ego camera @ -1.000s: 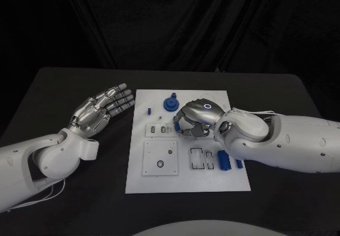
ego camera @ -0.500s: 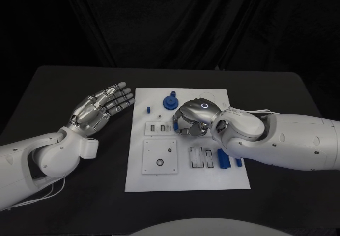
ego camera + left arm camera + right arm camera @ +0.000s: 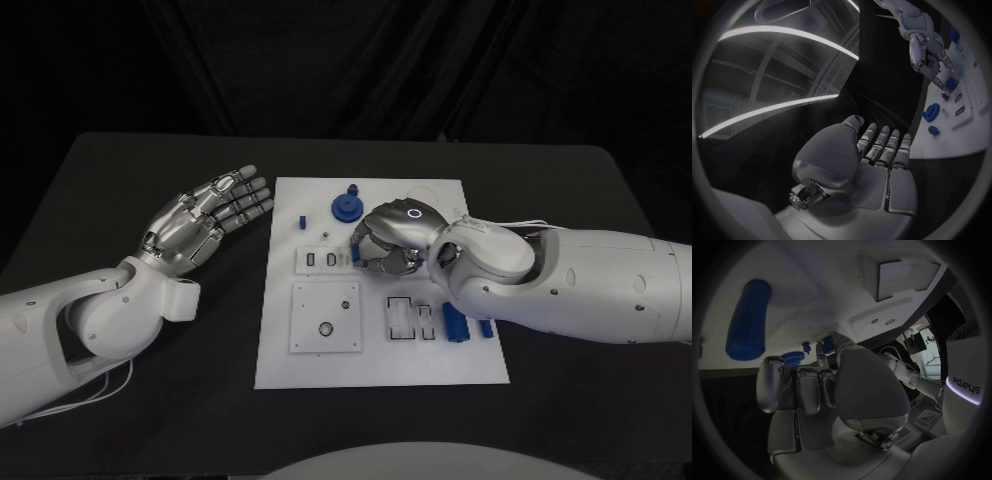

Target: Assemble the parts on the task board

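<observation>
A flat white rectangular task board [image 3: 378, 370] lies in the middle of the black worktop [image 3: 577, 200], its long side running toward the top of the frame. Its face carries raised white blocks with small slots and dark-outlined rectangular recesses. Near its upper edge stands a round blue knob-like part [image 3: 346, 209], with a small blue peg [image 3: 303, 222] to the left of it; a long blue cylindrical part [image 3: 454, 324] lies at lower right beside a recess. The right hand [image 3: 389, 240] hovers over the board's upper middle, fingers [image 3: 811, 387] curled together; whether they pinch anything I cannot tell. The left hand [image 3: 202, 222] is left of the board over bare worktop, palm sideways, fingers [image 3: 882, 145] straight, empty.
</observation>
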